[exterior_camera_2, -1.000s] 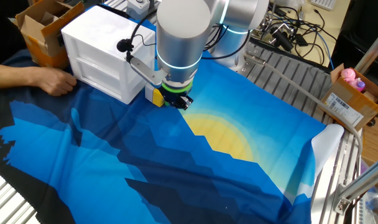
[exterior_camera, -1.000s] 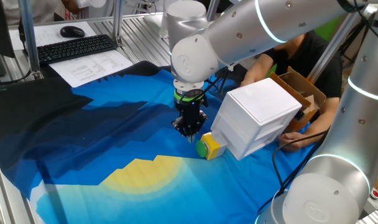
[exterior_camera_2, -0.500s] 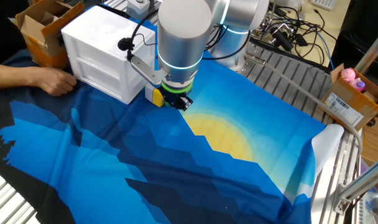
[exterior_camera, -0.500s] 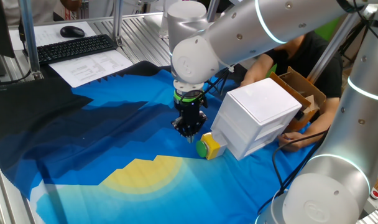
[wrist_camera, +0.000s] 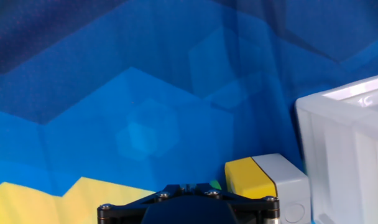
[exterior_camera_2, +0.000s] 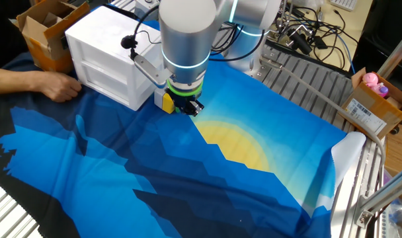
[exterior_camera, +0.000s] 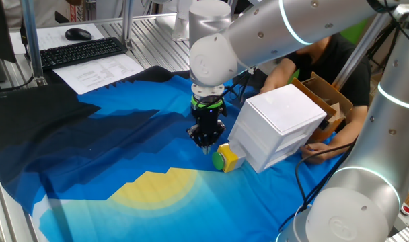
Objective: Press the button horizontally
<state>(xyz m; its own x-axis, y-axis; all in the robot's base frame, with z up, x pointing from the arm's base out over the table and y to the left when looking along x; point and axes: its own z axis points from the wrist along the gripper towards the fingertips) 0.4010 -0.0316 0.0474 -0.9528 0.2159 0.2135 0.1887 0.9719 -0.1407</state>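
While the arm reaches down over the desk (exterior_camera: 29,202), its gripper (exterior_camera: 206,144) hangs just above the blue and yellow cloth (exterior_camera: 124,148), immediately beside the button (exterior_camera: 218,160). Seen from one fixed view, the button is a small green disc set in the side face of a yellow cube housing (exterior_camera: 229,156), and that face is turned toward the gripper. The housing sits on the cloth, close against the lower front corner of the white box (exterior_camera: 278,128); whether the two touch cannot be determined.

From the other fixed view, the gripper (exterior_camera_2: 188,108) partly covers the housing (exterior_camera_2: 164,100), of which only a yellow and a grey-white portion show to the left of the wrist; the white box (exterior_camera_2: 108,53) stands behind it.

The hand view shows the dark gripper body (wrist_camera: 189,208) at the bottom edge, a sliver of the green button (wrist_camera: 215,185) just beside it, and the yellow and grey housing (wrist_camera: 263,180) next to the white box (wrist_camera: 350,155).

State of the fingers: closed, holding nothing. Contact between gripper and button cannot be confirmed.

A person's hand (exterior_camera_2: 52,84) rests on the cloth beside the white box, near a cardboard box (exterior_camera_2: 45,30)
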